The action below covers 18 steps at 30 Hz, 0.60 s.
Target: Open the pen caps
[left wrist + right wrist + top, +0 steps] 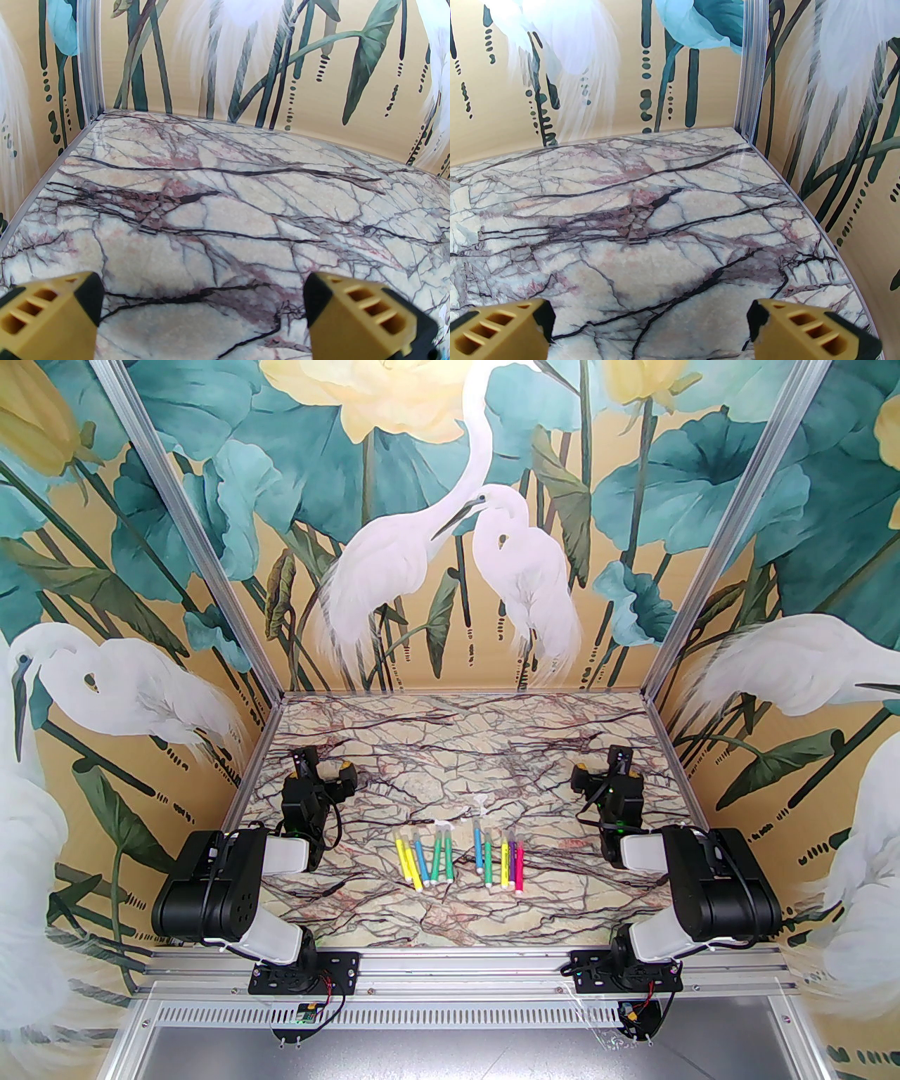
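The short, thin marker pens with bright yellow, blue, green, pink and purple bodies (488, 863) lie in two small clusters side by side at the middle of the marble-patterned table (394, 754), nearer the arm bases than the far wall. Their long axes run roughly near to far. The small colourless see-through plastic pen caps (481, 801) are hard to make out. Two pale clear pieces lie just beyond the far ends of the pens, and I cannot tell which pens are capped.

The left gripper (325, 764) hangs over the left side of the table and the right gripper (606, 771) over the right side. Both are well apart from the pens. In the wrist views the left gripper (202, 299) and the right gripper (650, 316) each have their jaws spread wide over bare marble, holding nothing.

The step in hand looks like the first reach. To do it well, each arm should swing inward and back toward its nearer cluster. One gripper should pinch a coloured body across its width. The other should take the clear end and pull straight along the pen's axis. An outermost pen is the best first choice, so the fingers do not nudge its neighbours.
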Each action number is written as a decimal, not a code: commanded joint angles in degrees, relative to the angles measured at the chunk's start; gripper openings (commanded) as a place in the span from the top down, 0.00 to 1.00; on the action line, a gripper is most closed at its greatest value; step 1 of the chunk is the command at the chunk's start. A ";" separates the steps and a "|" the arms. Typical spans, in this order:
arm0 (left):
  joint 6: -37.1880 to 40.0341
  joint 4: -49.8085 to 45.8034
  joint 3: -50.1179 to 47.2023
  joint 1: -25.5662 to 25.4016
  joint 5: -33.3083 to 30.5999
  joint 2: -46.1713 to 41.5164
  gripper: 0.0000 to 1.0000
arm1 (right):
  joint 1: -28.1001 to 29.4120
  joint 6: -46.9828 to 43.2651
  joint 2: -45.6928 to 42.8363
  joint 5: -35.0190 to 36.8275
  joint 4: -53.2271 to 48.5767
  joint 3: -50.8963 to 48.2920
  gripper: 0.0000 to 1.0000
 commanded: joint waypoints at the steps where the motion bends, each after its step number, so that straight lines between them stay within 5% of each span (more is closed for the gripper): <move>1: 0.20 0.25 -1.35 0.15 -1.52 -3.06 0.00 | -0.07 0.22 -3.22 1.39 -5.90 2.91 0.01; 11: 1.75 -26.13 7.18 -5.30 -8.56 -14.14 0.00 | 1.55 6.84 -14.42 6.28 -38.42 13.18 0.01; 18: -1.38 -43.18 13.80 -9.77 -2.62 -18.77 0.00 | 5.52 11.65 -21.30 2.48 -61.49 19.98 0.01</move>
